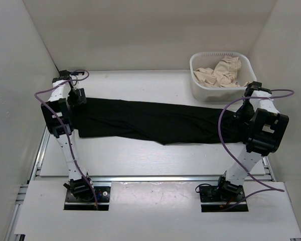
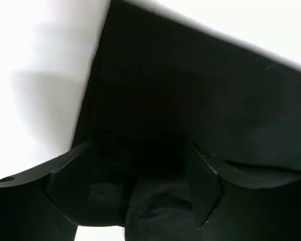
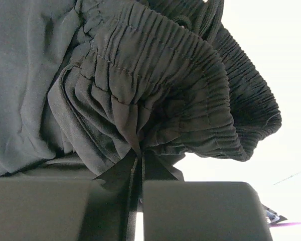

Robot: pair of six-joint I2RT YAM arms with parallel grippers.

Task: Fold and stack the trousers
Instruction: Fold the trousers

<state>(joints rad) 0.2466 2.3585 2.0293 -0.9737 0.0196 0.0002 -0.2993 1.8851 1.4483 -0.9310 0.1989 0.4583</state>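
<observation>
The black trousers [image 1: 155,123] lie stretched in a long band across the table, from left to right. My left gripper [image 1: 79,103] is at their left end. In the left wrist view its fingers [image 2: 205,186] stand apart with a thick bunch of black fabric [image 2: 190,90] filling the gap at the gripper [image 2: 139,145]. My right gripper [image 1: 239,118] is at the right end. In the right wrist view the gripper [image 3: 139,155] is shut on a pinch of the gathered elastic waistband [image 3: 155,70].
A white basket [image 1: 210,94] with beige frilled garments [image 1: 220,73] stands at the back right, just behind the right arm. White walls enclose the table on the left, back and right. A metal rail runs along the table's near edge.
</observation>
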